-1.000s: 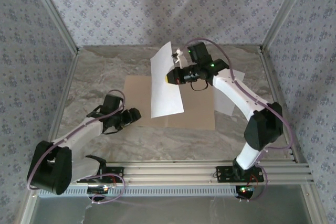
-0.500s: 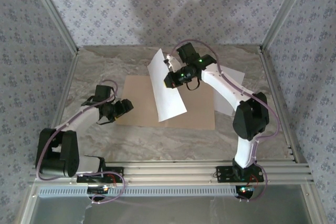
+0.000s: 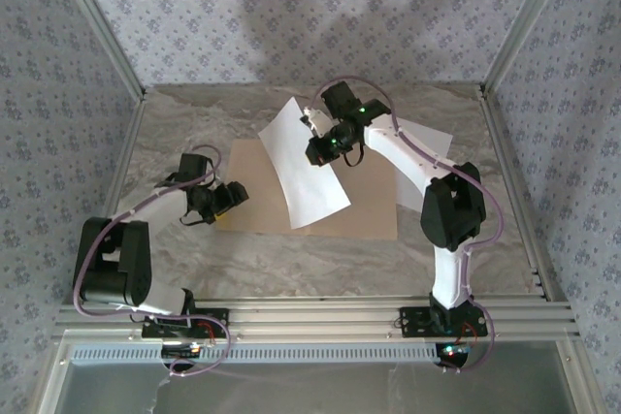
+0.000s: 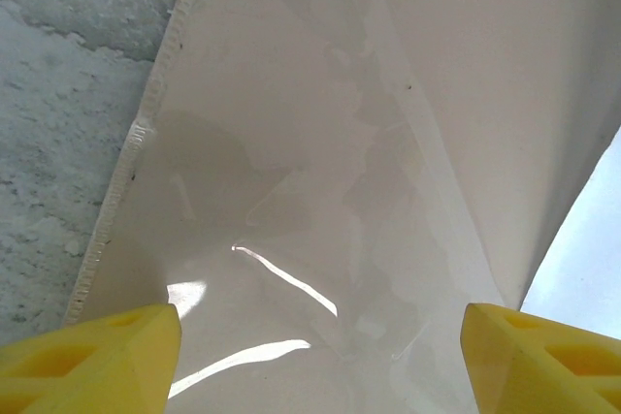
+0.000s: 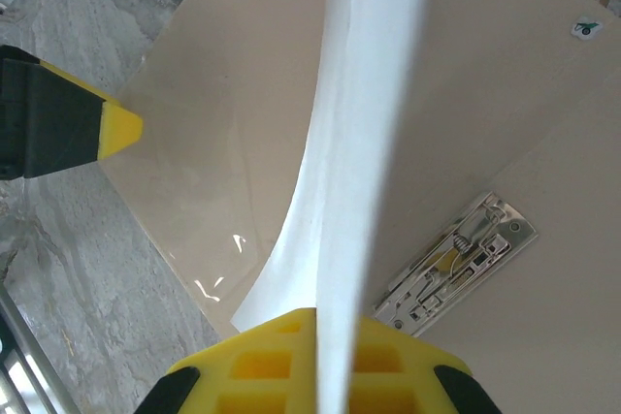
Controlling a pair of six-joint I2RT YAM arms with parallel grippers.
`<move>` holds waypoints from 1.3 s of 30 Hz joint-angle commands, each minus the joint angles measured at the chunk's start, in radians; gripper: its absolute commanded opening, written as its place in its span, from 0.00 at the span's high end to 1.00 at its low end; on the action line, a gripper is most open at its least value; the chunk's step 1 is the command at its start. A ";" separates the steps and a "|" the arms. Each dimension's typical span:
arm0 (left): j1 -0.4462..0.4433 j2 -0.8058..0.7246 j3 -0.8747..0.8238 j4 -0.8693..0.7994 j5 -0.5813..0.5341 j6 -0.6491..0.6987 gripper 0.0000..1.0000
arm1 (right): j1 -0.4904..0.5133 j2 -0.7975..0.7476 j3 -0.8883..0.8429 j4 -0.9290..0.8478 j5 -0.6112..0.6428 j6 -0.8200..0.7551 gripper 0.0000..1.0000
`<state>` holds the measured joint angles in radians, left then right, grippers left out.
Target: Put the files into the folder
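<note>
Above the open folder [image 3: 364, 208], one white sheet [image 3: 303, 170] hangs tilted, pinched at one edge in the fully closed right claw [image 3: 322, 145]. The sheet's lower end reaches toward the folder's near edge. A second sheet [image 3: 415, 189] lies flat at the folder's right side, partly under the right arm. The folder lies flat on the desk [image 3: 184, 133], pale inside facing up, with a metal clip [image 5: 456, 261] along its spine. The left claw [image 3: 231, 199] hovers at the folder's left edge, jaws spread wide, gripping nothing. The folder's inner cover shows between its yellow fingertips [image 4: 107, 346].
</note>
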<state>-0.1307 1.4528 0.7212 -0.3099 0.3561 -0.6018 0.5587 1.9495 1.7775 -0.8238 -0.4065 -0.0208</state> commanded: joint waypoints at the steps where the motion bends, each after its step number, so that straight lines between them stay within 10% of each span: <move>1: 0.003 0.011 0.017 0.020 0.027 0.013 0.24 | -0.006 0.008 0.034 -0.019 0.011 -0.030 1.00; 39: 0.003 0.029 -0.008 0.063 0.055 -0.015 0.24 | -0.067 0.007 -0.136 0.218 -0.174 0.065 1.00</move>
<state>-0.1307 1.4757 0.7208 -0.2577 0.3866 -0.6102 0.5034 1.9495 1.6630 -0.6384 -0.5350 0.0196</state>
